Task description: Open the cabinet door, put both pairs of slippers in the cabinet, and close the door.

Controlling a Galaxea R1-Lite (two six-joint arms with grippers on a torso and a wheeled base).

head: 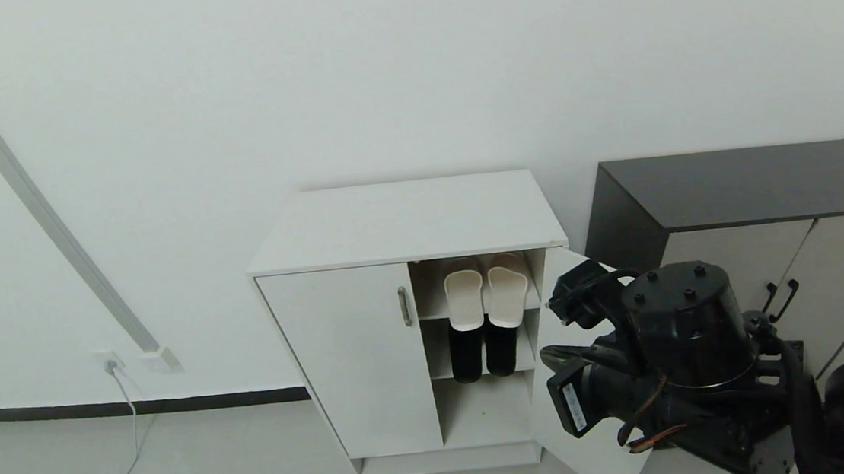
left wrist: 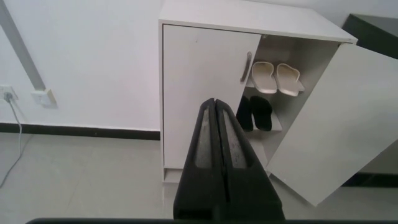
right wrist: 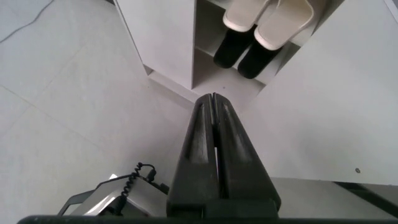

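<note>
Holding white slippers (head: 487, 296) above black slippers (head: 484, 350), open cabinet (head: 405, 219)

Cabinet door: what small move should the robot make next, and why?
Probably swing the open door shut with the right gripper: the white slippers and black slippers already sit on shelves inside the cabinet.

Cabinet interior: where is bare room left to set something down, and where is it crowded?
Free: the bottom compartment, between the shut left door and the open right door, under the black slippers; also the cabinet top. Crowded: the two upper shelves, white slippers above the black pair, each nearly filling the width.
</note>
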